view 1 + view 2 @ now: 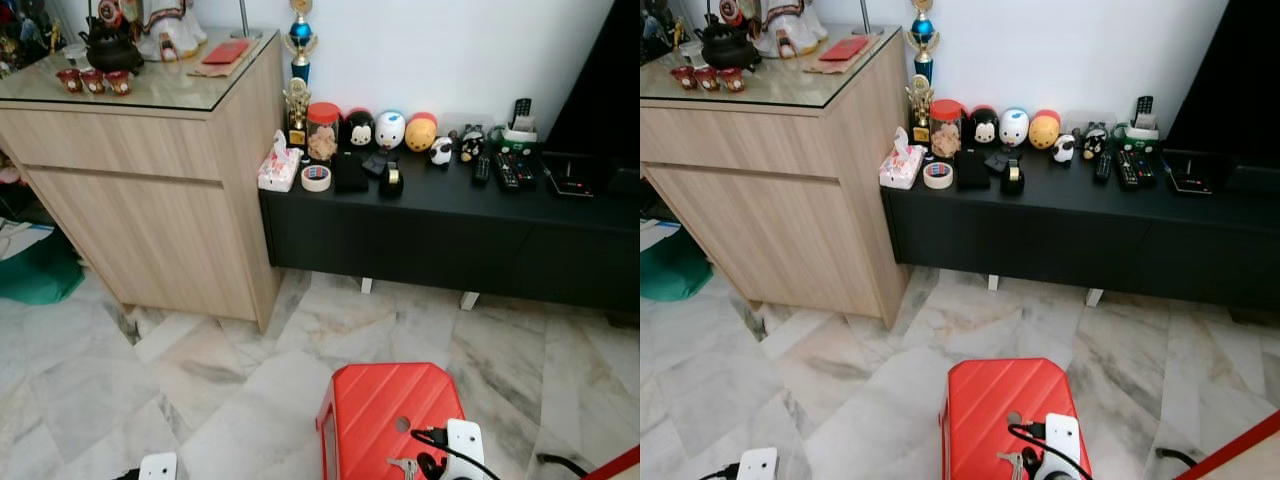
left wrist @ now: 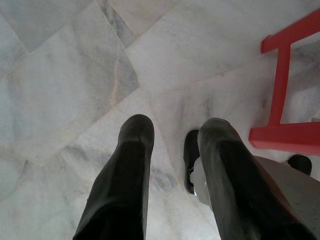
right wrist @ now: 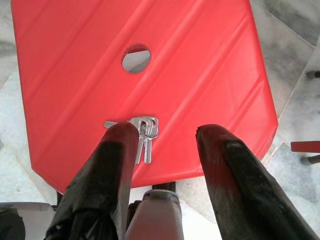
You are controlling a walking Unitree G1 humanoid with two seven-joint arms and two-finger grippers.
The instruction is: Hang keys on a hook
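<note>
Red stool (image 3: 190,75) | keys (image 3: 145,127) on top | right fingers (image 3: 112,165) spread above | left fingers (image 2: 132,165) apart

From my station, surfaces as logged. Stool (image 3: 200,65): red moulded plastic, smooth with shallow ridges, soft sheen. Keys (image 3: 146,129): bright silvery metal, polished. Right gripper (image 3: 167,142) fingers (image 3: 112,165): matt black, scuffed grey toward the tips. Left gripper (image 2: 175,145) fingers (image 2: 125,175): matt black, smooth. Floor (image 1: 200,380): pale veined marble tiles, glossy. Cabinet (image 1: 150,210): light wood-grain finish, matt, under a reflective glass top (image 1: 180,85). Low console (image 1: 450,230): black, matt. Teapot (image 1: 108,45): dark, dull, looks like cast metal. Tape roll (image 1: 316,178): I read pale paper.
</note>
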